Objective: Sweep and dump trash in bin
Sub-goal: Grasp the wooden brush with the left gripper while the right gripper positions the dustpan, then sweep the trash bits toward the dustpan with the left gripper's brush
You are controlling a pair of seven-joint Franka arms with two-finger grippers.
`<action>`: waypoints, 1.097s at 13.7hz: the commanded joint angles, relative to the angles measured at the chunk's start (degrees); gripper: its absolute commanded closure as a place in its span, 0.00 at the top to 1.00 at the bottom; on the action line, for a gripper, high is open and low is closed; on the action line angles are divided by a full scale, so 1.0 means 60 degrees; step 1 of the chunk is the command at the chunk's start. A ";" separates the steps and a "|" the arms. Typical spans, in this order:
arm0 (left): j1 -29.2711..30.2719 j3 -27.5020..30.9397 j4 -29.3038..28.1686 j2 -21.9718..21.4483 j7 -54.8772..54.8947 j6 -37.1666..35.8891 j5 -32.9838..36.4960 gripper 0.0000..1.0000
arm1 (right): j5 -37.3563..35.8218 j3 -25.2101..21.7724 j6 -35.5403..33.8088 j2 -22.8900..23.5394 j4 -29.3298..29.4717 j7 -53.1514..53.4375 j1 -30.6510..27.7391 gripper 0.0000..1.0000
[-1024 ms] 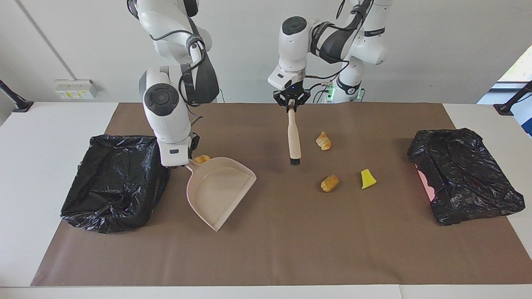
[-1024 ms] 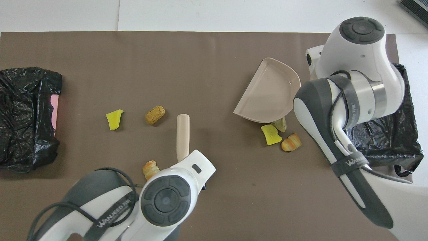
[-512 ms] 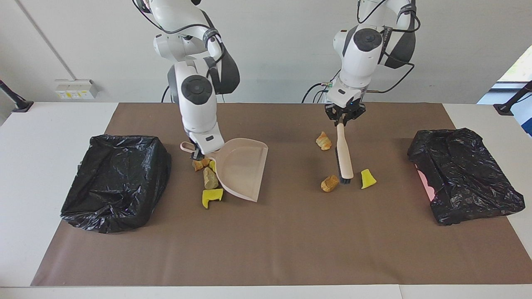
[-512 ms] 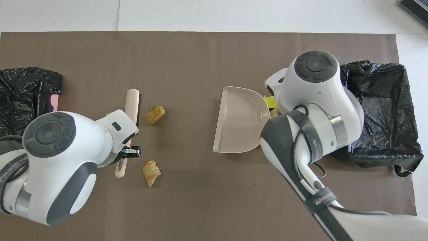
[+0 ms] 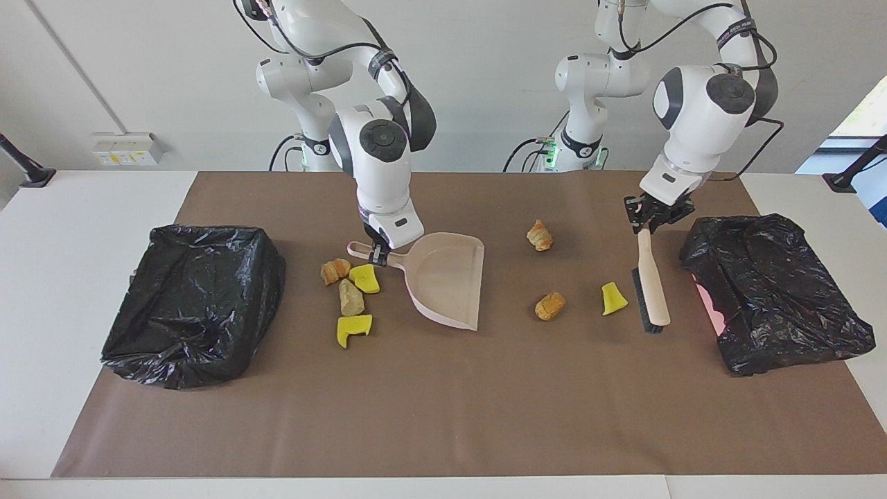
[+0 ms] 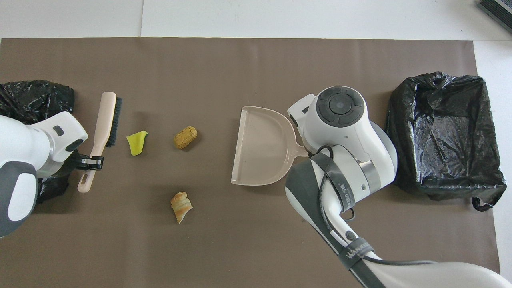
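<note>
My right gripper is shut on the handle of the beige dustpan, which is held above the mat with its mouth toward the left arm's end. Several trash pieces lie by the pan's handle: an orange chunk, a yellow wedge, a tan lump and another yellow wedge; my right arm hides them in the overhead view. My left gripper is shut on the brush, whose bristles face a yellow wedge. A tan lump and a croissant-like chunk lie between brush and pan.
The open bin lined with a black bag stands at the right arm's end. A closed black-bagged box with pink showing sits at the left arm's end, close to the brush. A brown mat covers the table.
My right gripper moved the dustpan away from the bin toward the middle, leaving several pieces by its handle. My left gripper carried the brush past the yellow wedge toward the left arm's end.
</note>
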 commanded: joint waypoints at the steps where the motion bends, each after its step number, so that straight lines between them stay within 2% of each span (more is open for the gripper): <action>1: 0.0497 -0.0143 -0.0557 0.0161 0.0204 0.0888 0.0124 0.00 | 0.0216 0.0006 0.0144 0.0034 -0.0283 0.0289 0.0376 0.00; 4: 0.0572 -0.0143 -0.1536 0.0294 0.0204 0.1648 0.0138 0.00 | 0.0172 0.0006 0.0829 0.0414 -0.0283 0.0409 0.0582 0.00; 8: 0.0294 -0.0187 -0.1730 0.0279 0.0101 0.1681 0.0138 0.00 | 0.0201 0.0006 0.1374 0.0693 -0.0283 0.0671 0.0904 0.00; 15: -0.1593 -0.0202 -0.1745 0.0718 -0.0482 0.1856 0.0124 0.00 | 0.0201 0.0006 0.1491 0.0751 -0.0283 0.1083 0.0992 0.00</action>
